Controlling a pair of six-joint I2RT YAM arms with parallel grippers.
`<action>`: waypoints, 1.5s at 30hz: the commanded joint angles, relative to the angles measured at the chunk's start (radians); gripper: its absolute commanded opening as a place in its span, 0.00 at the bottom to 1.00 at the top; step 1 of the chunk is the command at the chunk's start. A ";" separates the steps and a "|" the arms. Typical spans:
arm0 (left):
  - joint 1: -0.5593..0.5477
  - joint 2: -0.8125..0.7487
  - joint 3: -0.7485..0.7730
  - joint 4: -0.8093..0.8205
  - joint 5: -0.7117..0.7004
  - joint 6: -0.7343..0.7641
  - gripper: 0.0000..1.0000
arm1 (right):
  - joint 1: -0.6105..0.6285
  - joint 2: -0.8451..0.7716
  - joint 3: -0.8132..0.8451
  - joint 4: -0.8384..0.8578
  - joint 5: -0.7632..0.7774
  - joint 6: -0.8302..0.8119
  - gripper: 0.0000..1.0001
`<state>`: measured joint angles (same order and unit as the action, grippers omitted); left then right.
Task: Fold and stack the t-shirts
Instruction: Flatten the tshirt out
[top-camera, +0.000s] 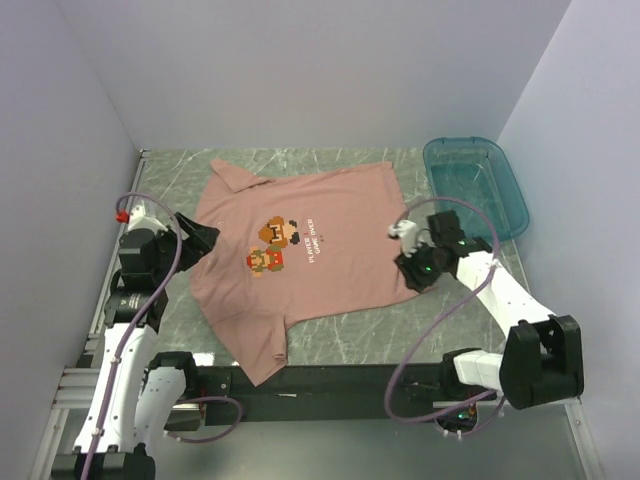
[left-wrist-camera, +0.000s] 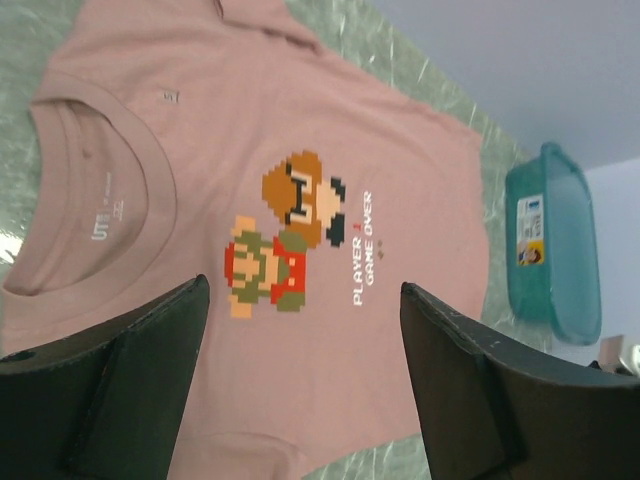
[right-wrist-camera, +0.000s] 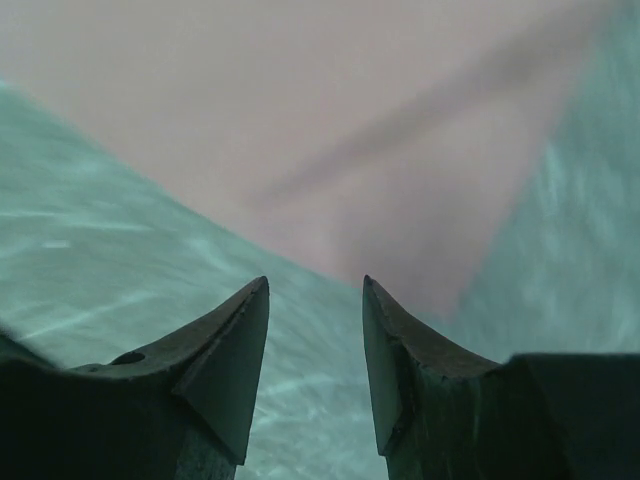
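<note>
One salmon-pink t-shirt (top-camera: 320, 265) lies spread flat on the table, print up, with pixel game characters (top-camera: 275, 245) on its chest. The left wrist view shows its collar (left-wrist-camera: 100, 190) at the left and the print (left-wrist-camera: 285, 240) in the middle. My left gripper (top-camera: 207, 240) hovers over the collar side of the shirt; its jaws (left-wrist-camera: 303, 290) are wide open and hold nothing. My right gripper (top-camera: 412, 272) sits low at the shirt's hem on the right. It (right-wrist-camera: 315, 285) is open with only bare table between the fingers, and a corner of the shirt (right-wrist-camera: 350, 150) lies just ahead.
A teal plastic tub (top-camera: 478, 185) stands at the back right, also seen from the left wrist (left-wrist-camera: 555, 245). Grey walls close in the green marbled table (top-camera: 350, 335) on three sides. A dark rail (top-camera: 330, 380) runs along the near edge.
</note>
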<state>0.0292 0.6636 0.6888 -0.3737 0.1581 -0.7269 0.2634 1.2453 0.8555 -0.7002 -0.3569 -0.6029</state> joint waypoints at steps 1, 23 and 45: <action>-0.002 0.025 -0.035 0.096 0.098 0.040 0.81 | -0.153 -0.043 -0.111 0.128 0.142 0.064 0.49; -0.002 0.008 -0.075 0.091 0.139 0.100 0.82 | -0.299 0.270 -0.042 0.159 0.136 0.169 0.34; 0.000 0.027 -0.071 0.099 0.138 0.092 0.82 | -0.369 0.005 -0.132 -0.034 0.202 -0.017 0.31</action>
<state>0.0292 0.6842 0.6098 -0.3172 0.2768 -0.6468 -0.0967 1.2892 0.7105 -0.6666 -0.1471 -0.5705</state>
